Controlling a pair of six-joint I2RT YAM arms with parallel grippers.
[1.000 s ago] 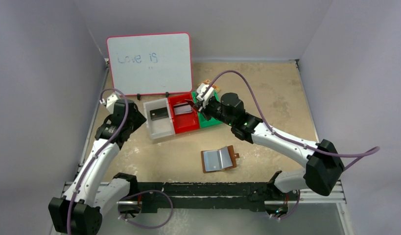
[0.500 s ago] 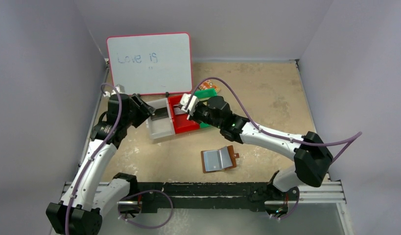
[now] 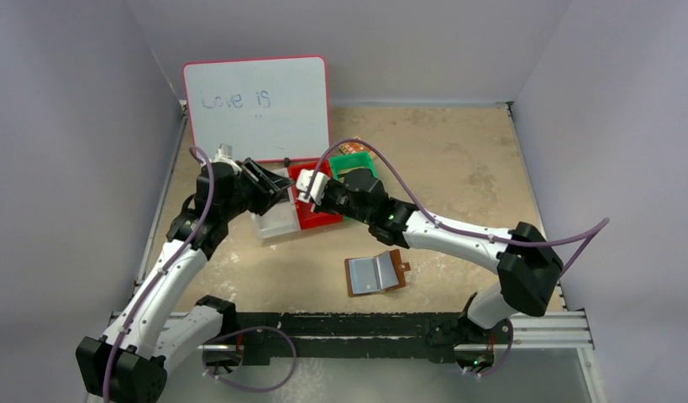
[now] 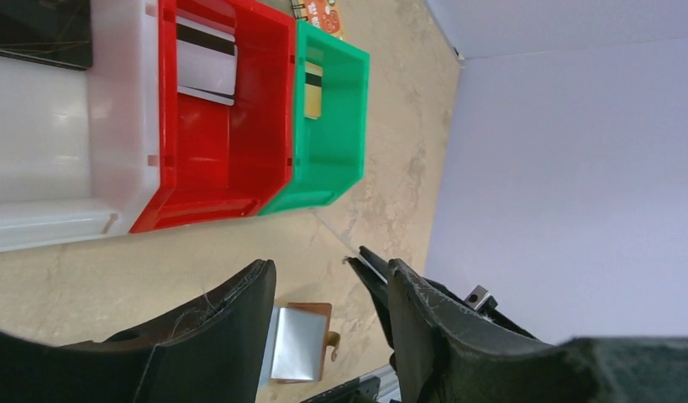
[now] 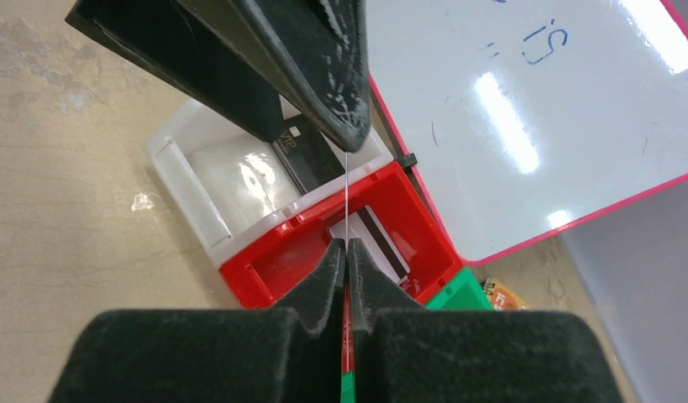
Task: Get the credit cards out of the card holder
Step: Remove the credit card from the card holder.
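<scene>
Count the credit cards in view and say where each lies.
5. A black card in the white bin, two silvery cards in the red bin, a gold card in the green bin, one edge-on card pinched by the right gripper. The card holder may hide more.

The card holder (image 4: 298,348) sits half hidden behind the left gripper (image 4: 328,269). The white bin (image 4: 38,168) is cut off. The credit card (image 5: 346,197) shows only edge-on.

The left pincer (image 4: 313,267) and right pincer (image 5: 346,248), a card (image 5: 346,197) nipped in it, are jammed together over the white bin (image 3: 275,223) and red bin (image 3: 325,218), whiteboard (image 3: 256,109) right behind, but the wallet (image 3: 375,273) has bare desk (image 3: 458,176) all round.
</scene>
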